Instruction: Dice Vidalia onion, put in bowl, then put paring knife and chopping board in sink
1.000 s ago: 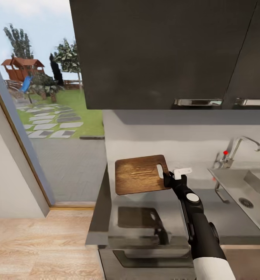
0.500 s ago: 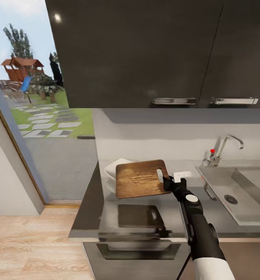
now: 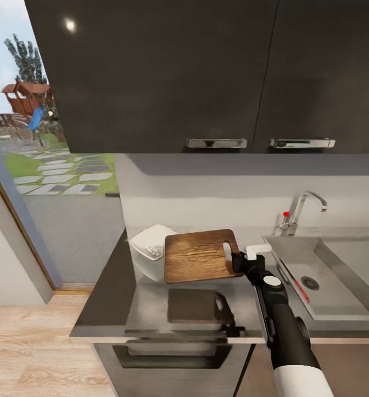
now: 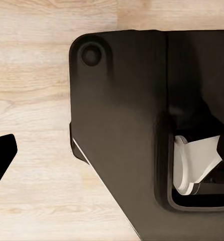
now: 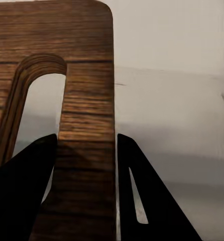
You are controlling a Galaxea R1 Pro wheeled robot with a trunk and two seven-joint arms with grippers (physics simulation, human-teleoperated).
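Looking down from the head cam, the right gripper (image 3: pixel 238 261) is clamped on the slotted end of the chopping board (image 3: pixel 201 256), holding it in the air above the countertop (image 3: pixel 151 309), which is glossy enough to mirror the board. The bowl (image 3: pixel 149 248) sits just behind the board's far edge, near the counter's left end. Over to the right is the sink (image 3: pixel 338 295), with its chrome tap (image 3: pixel 301 210) and red knob against the pale backsplash. Dark upper cabinets (image 3: pixel 167 77) with chrome bar handles (image 3: pixel 217 143) hang overhead, and a big glass opening on the left shows a garden. Light wood floor (image 3: pixel 30 353) below.

Left wrist cam: wood floor (image 4: pixel 36 100) and a dark rounded piece of the robot's own body (image 4: pixel 122 115). A dark fingertip (image 4: pixel 0 155) pokes in at each side edge, so that gripper is wide open.

Right wrist cam: both dark fingers (image 5: pixel 21 196) pinch the strip of board (image 5: pixel 87 125) beside the handle slot, grey worktop (image 5: pixel 177 150) behind.
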